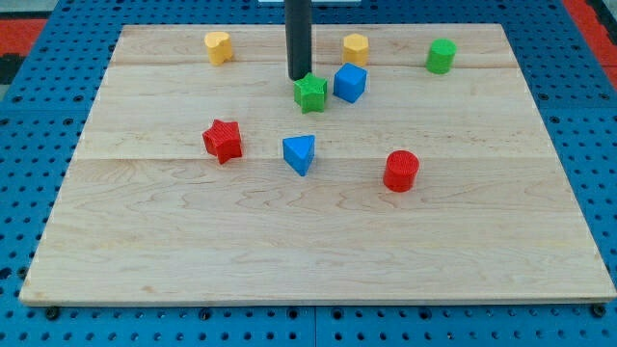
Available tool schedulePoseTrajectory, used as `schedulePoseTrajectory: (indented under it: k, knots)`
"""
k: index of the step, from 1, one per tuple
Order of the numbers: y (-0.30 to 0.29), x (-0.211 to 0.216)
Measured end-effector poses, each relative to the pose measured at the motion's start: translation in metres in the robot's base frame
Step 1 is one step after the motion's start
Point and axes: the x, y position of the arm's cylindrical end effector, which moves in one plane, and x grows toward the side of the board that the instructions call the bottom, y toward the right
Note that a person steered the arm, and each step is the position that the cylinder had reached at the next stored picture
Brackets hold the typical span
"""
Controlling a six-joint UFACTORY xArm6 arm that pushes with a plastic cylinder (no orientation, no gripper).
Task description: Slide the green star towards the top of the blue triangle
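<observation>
The green star (pixel 310 93) lies in the upper middle of the wooden board (pixel 308 241). The blue triangle (pixel 300 153) lies below it, a short gap apart, slightly to the view's left. My tip (pixel 299 77) is at the star's upper left edge, touching or nearly touching it. The dark rod rises straight up out of the view's top.
A blue cube (pixel 350 83) sits close to the star's right. A red star (pixel 223 141) lies left of the triangle, a red cylinder (pixel 401 171) to its right. A yellow heart (pixel 218 46), a yellow block (pixel 356 48) and a green block (pixel 442 56) line the top.
</observation>
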Motion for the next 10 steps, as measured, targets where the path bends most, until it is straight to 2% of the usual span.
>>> schedulePoseTrajectory:
  k: [3, 4, 5, 6, 8, 9, 10]
  knots:
    - [0.031, 0.055]
    - [0.068, 0.065]
    - [0.103, 0.097]
    - [0.093, 0.124]
    - [0.046, 0.123]
    - [0.044, 0.117]
    - [0.069, 0.101]
